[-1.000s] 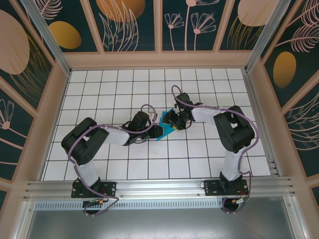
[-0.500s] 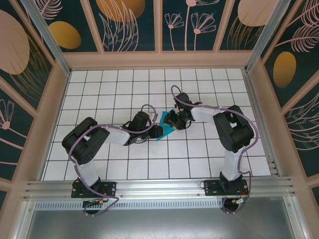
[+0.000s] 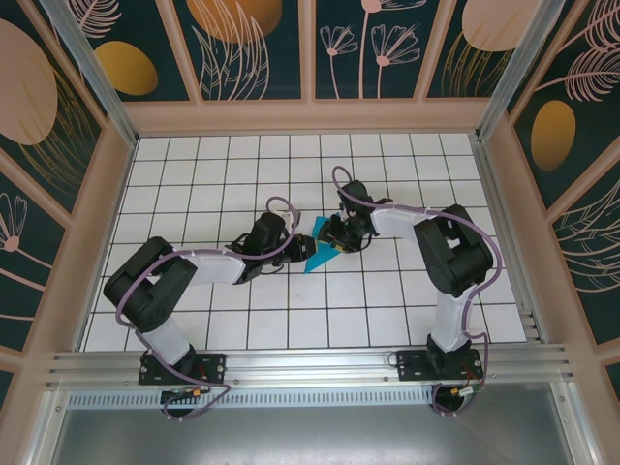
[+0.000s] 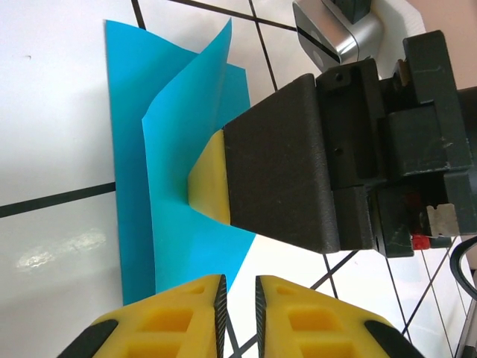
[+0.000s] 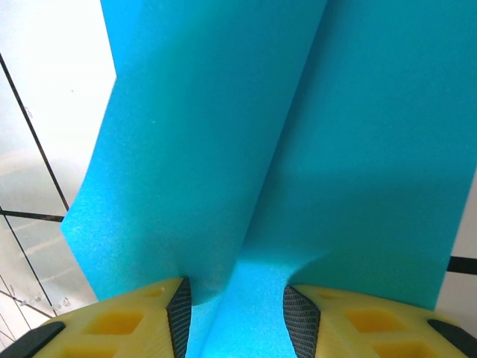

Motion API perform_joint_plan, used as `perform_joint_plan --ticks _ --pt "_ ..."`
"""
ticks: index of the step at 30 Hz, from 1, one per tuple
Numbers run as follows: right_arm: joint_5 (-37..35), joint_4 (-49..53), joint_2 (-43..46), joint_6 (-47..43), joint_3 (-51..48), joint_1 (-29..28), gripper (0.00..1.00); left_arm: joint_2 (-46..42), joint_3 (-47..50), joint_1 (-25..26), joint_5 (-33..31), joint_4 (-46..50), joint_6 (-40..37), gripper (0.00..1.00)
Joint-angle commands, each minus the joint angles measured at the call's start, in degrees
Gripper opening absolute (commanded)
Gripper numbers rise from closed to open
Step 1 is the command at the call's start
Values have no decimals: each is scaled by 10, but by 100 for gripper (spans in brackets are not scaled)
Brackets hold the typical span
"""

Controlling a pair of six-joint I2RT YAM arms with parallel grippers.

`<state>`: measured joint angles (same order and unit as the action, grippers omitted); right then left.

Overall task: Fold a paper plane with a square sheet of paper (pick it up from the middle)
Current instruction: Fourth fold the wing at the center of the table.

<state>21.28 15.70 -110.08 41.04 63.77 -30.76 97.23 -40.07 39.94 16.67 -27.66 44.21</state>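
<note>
L gripper (image 4: pixel 237 289): pads nearly together, slim gap w/ bare table (image 3: pixel 387 320) showing thru, tips just short of the blue paper (image 4: pixel 160 149). Blue paper lies mid-table btwn both grippers, partly folded, one flap standing up. R gripper (image 5: pixel 235 298): fingers spread, astride the raised crease, tips down on the sheet.

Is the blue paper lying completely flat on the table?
No, one flap of the blue paper stands up off the table along a crease while the rest lies flat.
</note>
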Motion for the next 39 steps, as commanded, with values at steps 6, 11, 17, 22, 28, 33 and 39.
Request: perform_joint_plan --ticks 6,11,17,22,28,33,39 --pt "-137 48 -93 5 -42 6 44 47 -7 -3 33 -18 10 19" --pt "-127 39 -86 4 -47 7 44 56 -10 -3 29 -17 4 19" --pt "-109 23 -70 1 -60 12 44 68 -18 -3 22 -11 -6 18" --pt "-89 -3 -48 -7 -74 18 46 78 -25 -3 20 -8 -12 18" --pt "-84 -13 -43 -12 -83 20 56 80 -31 -4 13 -3 -19 17" --pt "-115 19 -60 -9 -68 18 56 78 -32 -5 -2 7 -25 16" --pt "-139 41 -75 -4 -58 17 56 83 -34 -5 -8 15 -29 16"
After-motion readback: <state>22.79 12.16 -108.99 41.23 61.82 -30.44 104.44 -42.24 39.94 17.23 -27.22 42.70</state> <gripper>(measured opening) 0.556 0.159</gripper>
